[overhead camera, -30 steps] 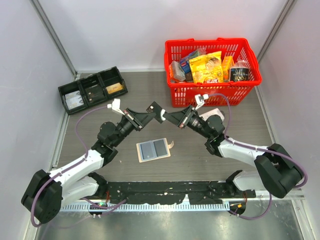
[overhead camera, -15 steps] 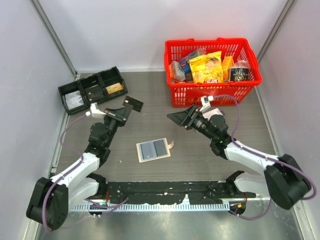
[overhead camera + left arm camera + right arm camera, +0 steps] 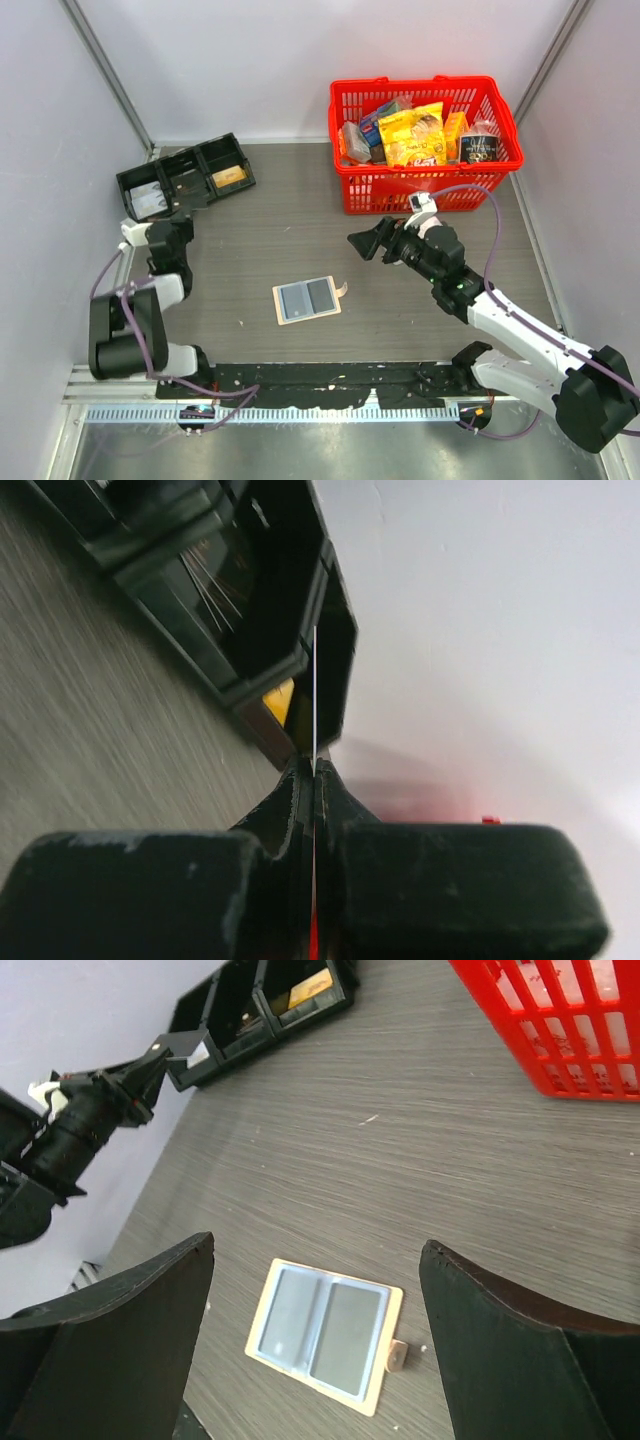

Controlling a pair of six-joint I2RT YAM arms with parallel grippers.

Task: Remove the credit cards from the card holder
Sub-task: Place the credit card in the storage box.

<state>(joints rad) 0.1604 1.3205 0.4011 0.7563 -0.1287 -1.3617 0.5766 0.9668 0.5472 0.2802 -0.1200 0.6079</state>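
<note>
The card holder [image 3: 307, 299] lies open and flat on the table, tan-rimmed with blue and grey inner panels; it also shows in the right wrist view, card holder [image 3: 325, 1332]. My right gripper [image 3: 375, 243] hovers to its upper right, open and empty, and its fingertips frame the holder from above, right gripper [image 3: 318, 1247]. My left gripper [image 3: 165, 222] is at the far left beside the black tray [image 3: 185, 180]. It is shut on a thin credit card [image 3: 315, 700] seen edge-on, left gripper [image 3: 315, 765]. The right wrist view shows that card [image 3: 188, 1048] at the tray's end.
The black tray has three compartments, with a pale card [image 3: 150, 202] in the left one and a yellowish one [image 3: 230, 177] in the right. A red basket [image 3: 425, 190] full of packets stands at the back right. Grey walls close in both sides.
The two grippers were together above the table with the card between them. The right one opened and drew back. The left arm swung the card left to the black tray.
</note>
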